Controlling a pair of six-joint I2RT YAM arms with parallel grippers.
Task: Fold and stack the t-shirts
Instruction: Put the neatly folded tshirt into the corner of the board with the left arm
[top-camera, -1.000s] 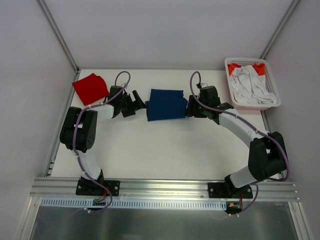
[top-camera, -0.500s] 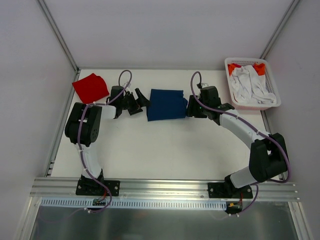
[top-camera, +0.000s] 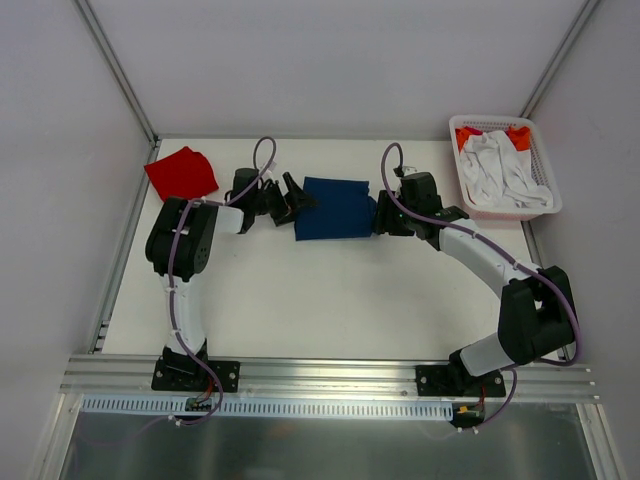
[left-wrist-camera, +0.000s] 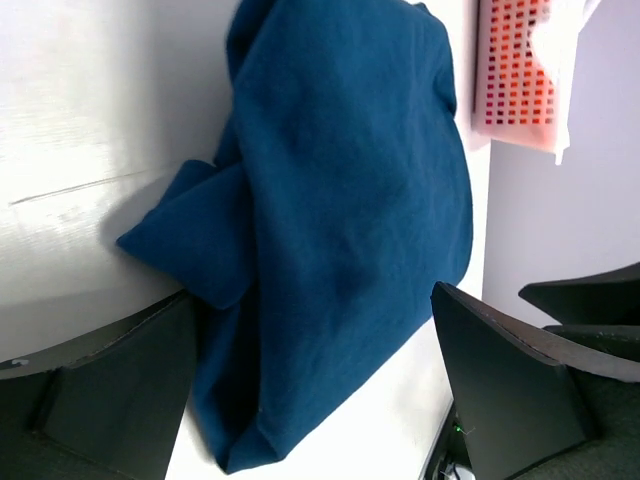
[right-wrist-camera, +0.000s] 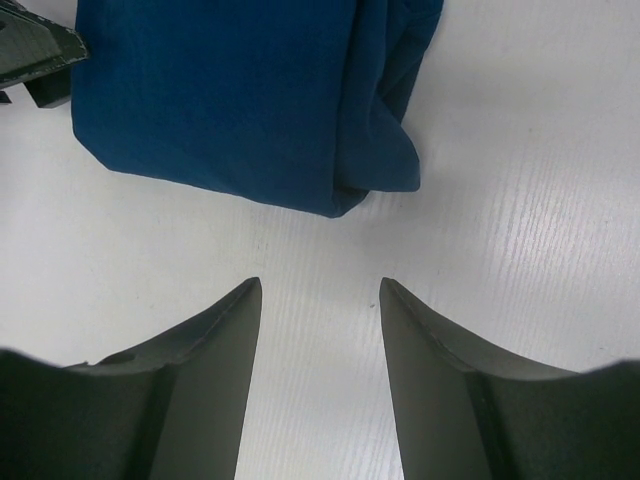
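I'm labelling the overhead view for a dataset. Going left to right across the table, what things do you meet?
red shirt → left claw → blue shirt → right claw → white basket

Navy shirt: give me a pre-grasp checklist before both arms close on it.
1. Left gripper open: ok. Its jaws stand wide with the navy t-shirt between them.
2. Right gripper open: ok.
3. Right gripper reaching the cloth: not ok. Its fingertips stop short of the shirt's edge, with bare table between them.
4. Fold tidy: not ok. A loose flap sticks out on the left gripper's side.
5. Lower finger under the cloth on either side: cannot tell.
6. Red t-shirt ready as stack base: ok. It lies folded at the far left, apart from the navy one.
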